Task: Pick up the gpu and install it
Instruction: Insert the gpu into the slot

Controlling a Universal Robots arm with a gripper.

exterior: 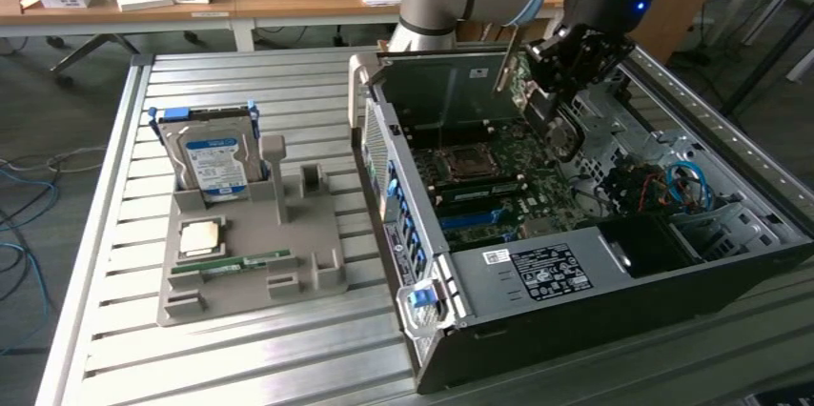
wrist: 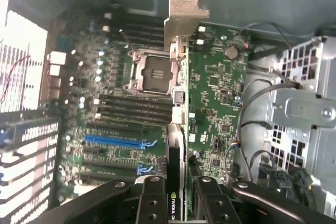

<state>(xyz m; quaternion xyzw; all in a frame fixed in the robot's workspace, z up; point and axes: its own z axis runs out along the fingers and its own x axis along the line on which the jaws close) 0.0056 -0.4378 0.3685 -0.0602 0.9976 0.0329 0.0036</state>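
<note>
the gripper (wrist: 177, 203) is closed narrow on the gpu (wrist: 181, 129), with 2 dark fingers (wrist: 152, 203) pressing its 2 flat faces, so the card stands on edge between them. from the grip the card runs away from the wrist to its silvery end bracket (wrist: 186, 11), the part farthest from the fingers. in the exterior view the gripper (exterior: 554, 101) hangs inside the open computer case (exterior: 547, 273), holding the gpu (exterior: 519, 90) over the motherboard (wrist: 220, 98); whether the card's edge touches a slot, i cannot tell. just beside the held card on the board lies the empty cpu socket (wrist: 155, 72), and a little further off 1 blue slot (wrist: 113, 141). outside the case, well apart from the gripper toward the exterior view's left, a grey tray (exterior: 254, 234) sits on the slatted metal table (exterior: 191, 349); a blue-labelled hard drive (exterior: 213, 163) stands upright in it, and a green memory stick (exterior: 235, 263) lies flat nearer the tray's front.
</note>
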